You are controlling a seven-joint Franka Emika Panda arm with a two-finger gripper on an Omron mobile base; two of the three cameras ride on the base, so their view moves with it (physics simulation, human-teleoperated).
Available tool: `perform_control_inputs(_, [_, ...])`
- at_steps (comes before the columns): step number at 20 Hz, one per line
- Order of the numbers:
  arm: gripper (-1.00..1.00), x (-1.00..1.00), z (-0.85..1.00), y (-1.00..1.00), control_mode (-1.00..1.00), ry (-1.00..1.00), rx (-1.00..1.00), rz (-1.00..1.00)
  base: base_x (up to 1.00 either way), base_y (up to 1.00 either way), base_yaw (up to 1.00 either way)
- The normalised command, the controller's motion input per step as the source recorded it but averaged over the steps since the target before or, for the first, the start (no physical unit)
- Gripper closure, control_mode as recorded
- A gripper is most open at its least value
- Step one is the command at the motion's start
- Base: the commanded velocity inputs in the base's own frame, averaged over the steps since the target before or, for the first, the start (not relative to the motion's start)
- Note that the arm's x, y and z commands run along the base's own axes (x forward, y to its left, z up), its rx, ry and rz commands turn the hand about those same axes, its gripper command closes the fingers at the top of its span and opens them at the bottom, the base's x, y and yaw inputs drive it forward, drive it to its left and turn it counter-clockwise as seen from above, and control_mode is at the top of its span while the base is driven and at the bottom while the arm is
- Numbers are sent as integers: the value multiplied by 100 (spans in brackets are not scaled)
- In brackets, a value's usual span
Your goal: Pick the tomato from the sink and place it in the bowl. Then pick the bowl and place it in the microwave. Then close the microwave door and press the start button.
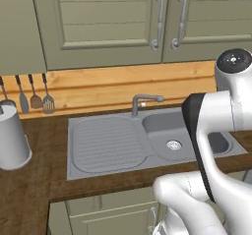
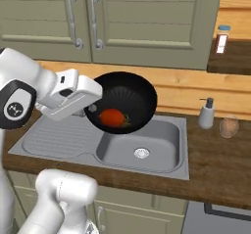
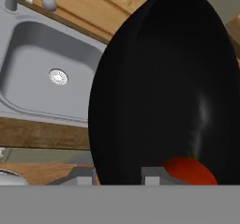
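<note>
Stage one done: tomato [image 2: 112, 117] is sitting inside the bowl [image 2: 139, 96]. End effector [image 2: 90, 108] is clamping the bowl's rim, holding it tilted above the sink [image 2: 162, 154]. Microwave placement, door closing, start press are remaining.

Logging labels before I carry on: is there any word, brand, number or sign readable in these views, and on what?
None can be read.
Small red-brown container with a blue lid on the upper right shelf: a white label on its front, too small to read as text.
Soap dispenser: plain, no label.
Bowl, held by the end effector with the tomato inside: no marking.
Sink: no marking.
</note>
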Motion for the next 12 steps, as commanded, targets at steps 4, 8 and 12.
perform_control_inputs(4, [100,0,0,0,100,0,0,0,-38,16,-15])
perform_control_inputs(8, [100,0,0,0,100,0,0,0,-11,15,-32])
perform_control_inputs(12, [100,0,0,0,100,0,0,0,0,17,-40])
